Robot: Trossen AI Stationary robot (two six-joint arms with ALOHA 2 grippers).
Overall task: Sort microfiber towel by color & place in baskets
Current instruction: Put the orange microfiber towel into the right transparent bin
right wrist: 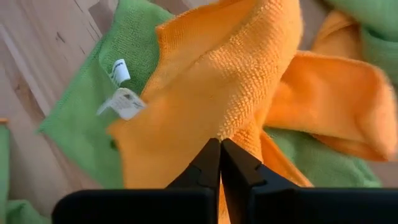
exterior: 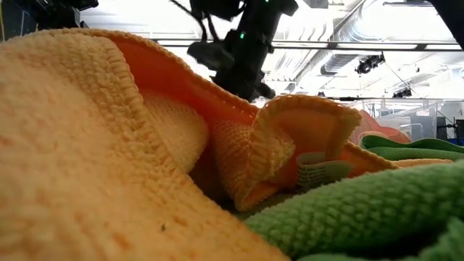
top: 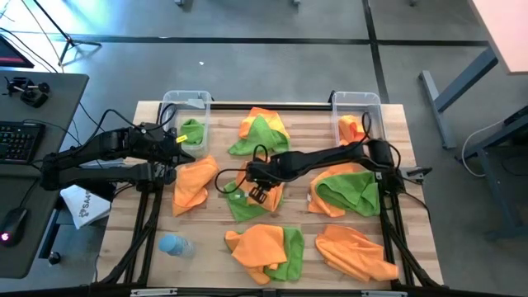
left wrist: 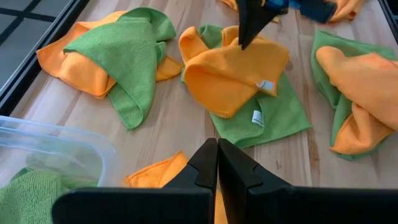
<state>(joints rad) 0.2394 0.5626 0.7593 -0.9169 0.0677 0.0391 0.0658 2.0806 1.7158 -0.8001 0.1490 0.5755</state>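
Far left on the table the left gripper hangs beside the left basket, its fingers pressed together on nothing. That basket holds one green towel. Just in front of it an orange towel lies crumpled on the wood, and nearer the front edge stands a pale blue bottle.

Toward the middle, a green-and-orange pile sits at the back. In front of it the right gripper has its fingers closed tight on a fold of an orange towel, which rises to a peak at the pinch. A green towel with white tags lies under it. At the front edge lies another orange-and-green heap.

To the right, a green towel wrapped in orange lies under the right arm, with an orange one in front of it. The right basket at the back holds something orange.

From table height, orange and green cloth fills the lower part of the view.
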